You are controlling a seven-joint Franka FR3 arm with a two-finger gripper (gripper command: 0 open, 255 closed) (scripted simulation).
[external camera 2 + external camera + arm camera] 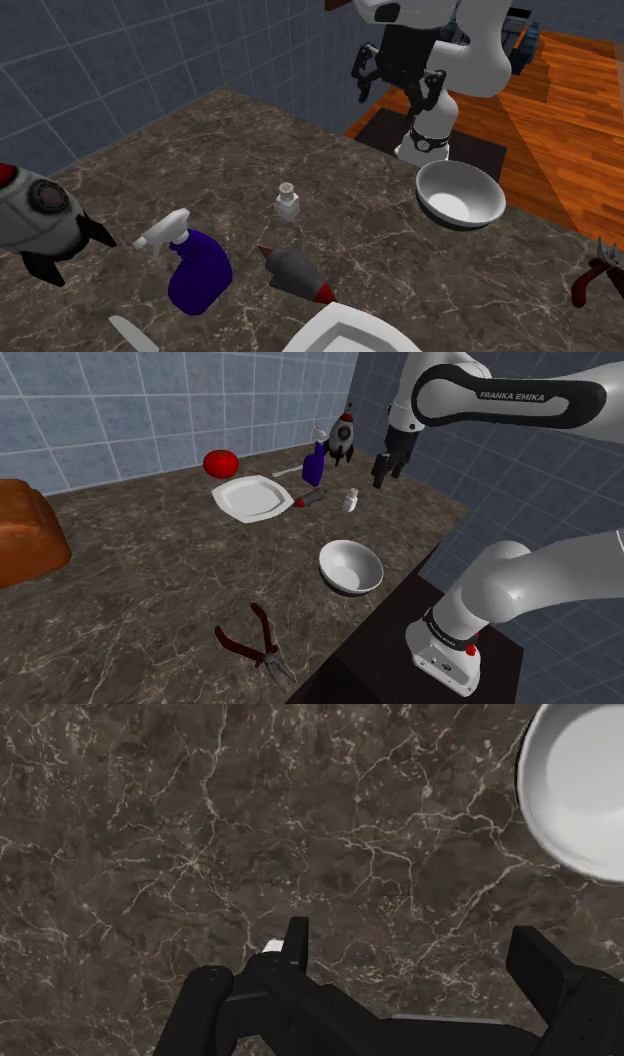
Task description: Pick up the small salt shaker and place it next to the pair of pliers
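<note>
The small white salt shaker point(351, 501) point(288, 200) stands upright on the dark marble counter point(150, 582), to the right of the white plate in the shoulder view. My black gripper point(383, 470) point(397, 90) point(418, 954) hangs open in the air above the counter, up and toward the shoulder view's right of the shaker, holding nothing. In the wrist view a white sliver of the shaker point(270, 946) peeks out beside one finger point(297, 944). The red-handled pliers point(255, 642) point(598, 275) lie near the counter's front edge, far from the shaker.
A white bowl point(351, 567) point(460, 195) point(585, 784) sits between shaker and pliers. Near the shaker are a white plate point(252, 497), a grey-and-red object point(308, 500) point(298, 272), a blue spray bottle point(313, 462) point(195, 265), a toy rocket point(343, 437) and a tomato point(220, 462). Tiled walls stand behind.
</note>
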